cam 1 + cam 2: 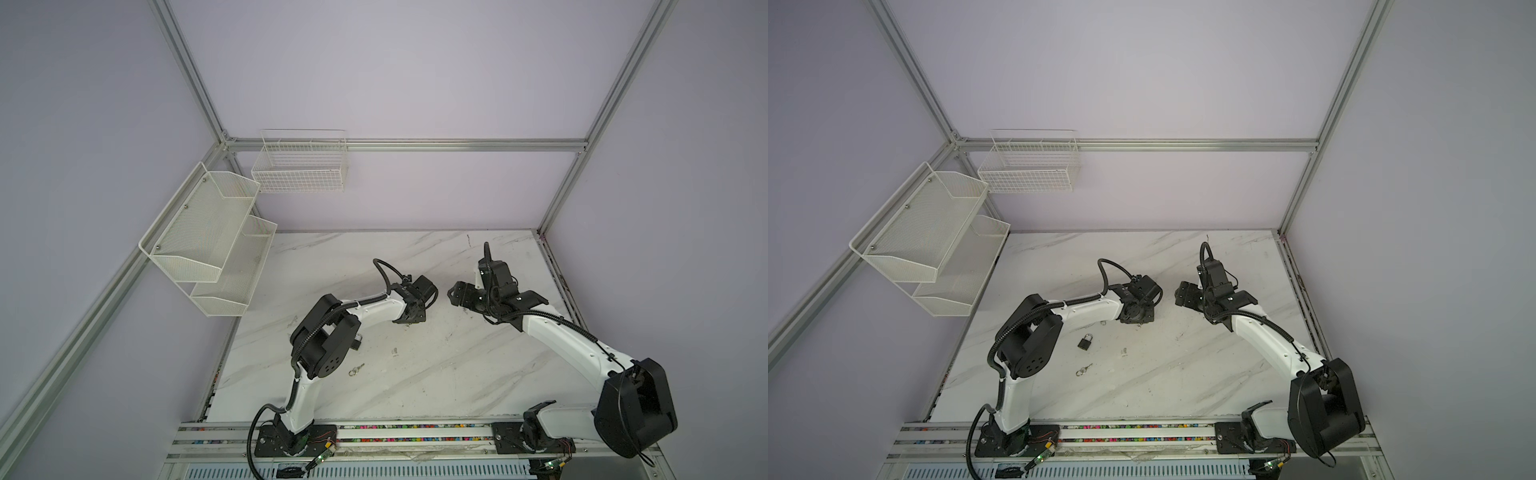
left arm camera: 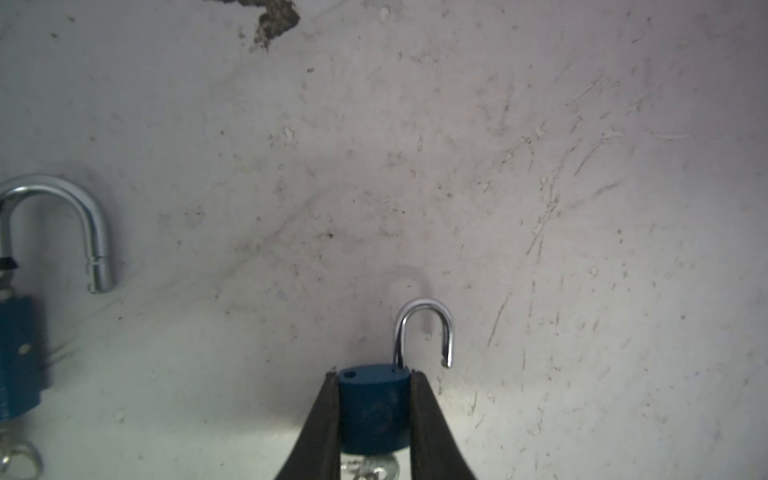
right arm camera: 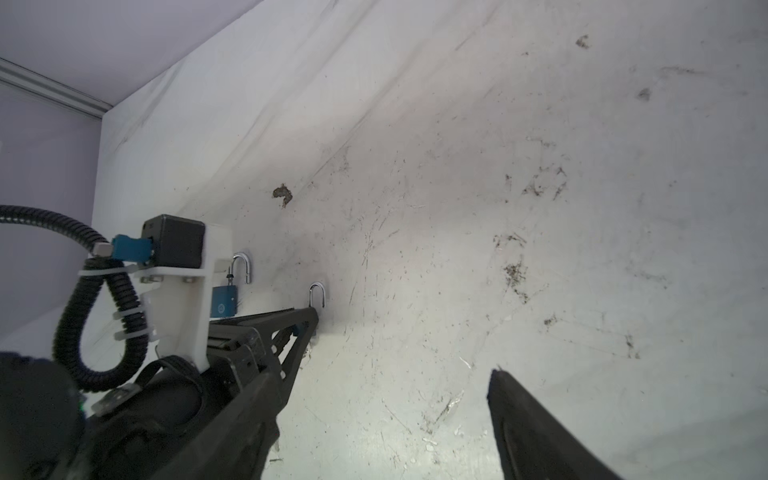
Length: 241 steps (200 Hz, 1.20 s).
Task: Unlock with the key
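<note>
Left wrist view: left gripper clamps the blue padlock by its rigid, likely slick body; right gripper gapes empty.

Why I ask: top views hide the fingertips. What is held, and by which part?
The left gripper clamps the small blue padlock by the sides of its body, shackle free. The right gripper is open, holding nothing.

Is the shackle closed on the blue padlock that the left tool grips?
No, the shackle stands open, its free end outside the blue padlock.
</note>
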{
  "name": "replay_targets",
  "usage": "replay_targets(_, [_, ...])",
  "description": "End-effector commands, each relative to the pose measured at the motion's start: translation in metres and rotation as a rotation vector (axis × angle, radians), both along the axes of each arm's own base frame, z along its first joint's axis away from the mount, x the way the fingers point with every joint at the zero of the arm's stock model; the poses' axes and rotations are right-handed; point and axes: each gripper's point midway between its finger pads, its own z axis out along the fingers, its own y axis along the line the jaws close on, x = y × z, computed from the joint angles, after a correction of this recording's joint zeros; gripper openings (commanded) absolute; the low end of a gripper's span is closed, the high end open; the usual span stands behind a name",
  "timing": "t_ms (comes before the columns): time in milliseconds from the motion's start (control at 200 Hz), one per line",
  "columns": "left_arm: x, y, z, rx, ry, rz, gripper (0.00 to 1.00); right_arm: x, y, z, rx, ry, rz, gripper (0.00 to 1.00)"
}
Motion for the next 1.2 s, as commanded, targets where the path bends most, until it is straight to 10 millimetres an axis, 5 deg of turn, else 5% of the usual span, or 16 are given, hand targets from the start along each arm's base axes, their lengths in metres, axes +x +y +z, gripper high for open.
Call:
replay_targets(0, [0.013, -0.012, 0.028, -0.020, -0.041, 0.042, 0.00, 0.001, 0.001, 0.002, 0.015, -0.019, 0.019, 0.82])
replay_targets(95, [0.011, -0.010, 0.023, -0.009, -0.025, 0.064, 0.01, 0.000, 0.001, 0.002, 0.013, -0.022, 0.024, 0.83])
replay_targets(340, [0.007, -0.009, 0.017, -0.022, -0.002, 0.088, 0.34, -0.003, 0.003, 0.011, 0.024, -0.043, 0.048, 0.83])
replay_targets(515, [0.009, -0.009, 0.038, -0.052, -0.038, 0.102, 0.48, -0.004, 0.001, 0.021, 0.017, -0.062, 0.045, 0.82])
replay_targets(680, [0.008, -0.004, 0.082, -0.110, -0.105, 0.101, 0.58, -0.002, 0.004, 0.030, 0.006, -0.071, 0.073, 0.82])
replay_targets(930, [-0.012, 0.061, 0.149, -0.115, -0.243, 0.162, 0.59, -0.015, 0.034, 0.022, 0.006, -0.014, 0.113, 0.82])
replay_targets(1200, [-0.040, 0.141, 0.187, -0.198, -0.326, 0.194, 0.59, -0.056, 0.129, -0.006, -0.011, 0.060, 0.203, 0.81])
